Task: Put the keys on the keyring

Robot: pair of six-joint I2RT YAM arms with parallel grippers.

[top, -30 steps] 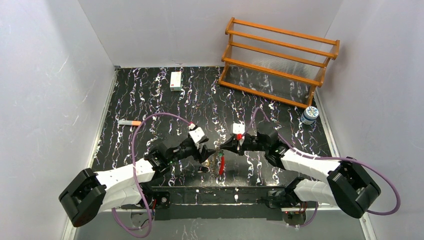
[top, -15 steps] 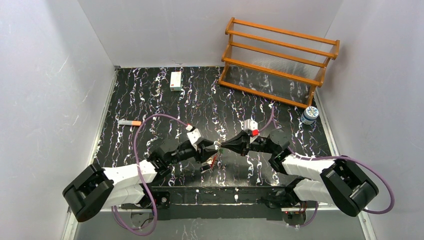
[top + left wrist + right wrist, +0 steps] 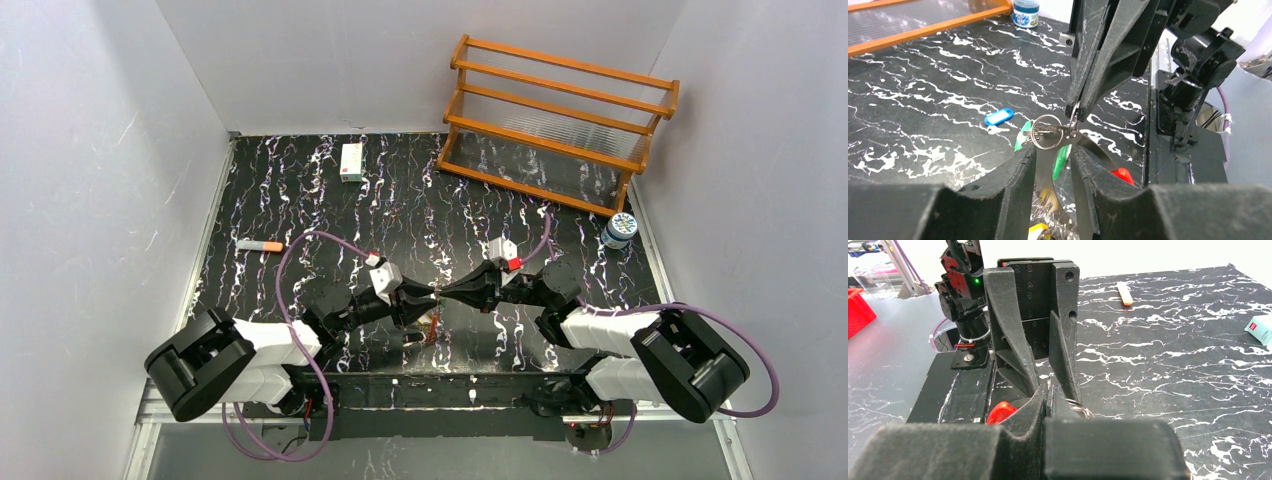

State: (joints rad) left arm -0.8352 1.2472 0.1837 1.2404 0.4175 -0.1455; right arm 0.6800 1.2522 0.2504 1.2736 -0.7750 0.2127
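The black marbled table [image 3: 300, 200] carries a wooden rack [image 3: 556, 120] of slatted shelves at its far right. A small white box [image 3: 351, 161] lies closed to the left of the rack, at about the same depth. A jar [image 3: 620, 230] with a blue lid stands just beside the rack's right end. Neither the box nor the jar shows what is inside it.

Well in front of the rack, toward the near edge, the two arms meet tip to tip. The right gripper [image 3: 1074, 107] is clenched on the thin metal end of the keyring [image 3: 1093, 148]. The keyring's band curves down from there to a red segment [image 3: 1122, 175]. The left gripper [image 3: 1053, 155] has its jaws narrowed to a slim gap, and the keyring's band and the green key [image 3: 1062, 160] sit in that gap. I cannot tell whether the jaws actually pinch either one.

A small split ring [image 3: 1047, 132] with the green key's metal part hangs against the band, right beside the right gripper's tips. I cannot tell whether it is threaded on.

The blue key [image 3: 999, 116] lies flat on the table, apart from both grippers, on their rack side. An orange-tipped marker [image 3: 260, 245] lies far to the rack's left.
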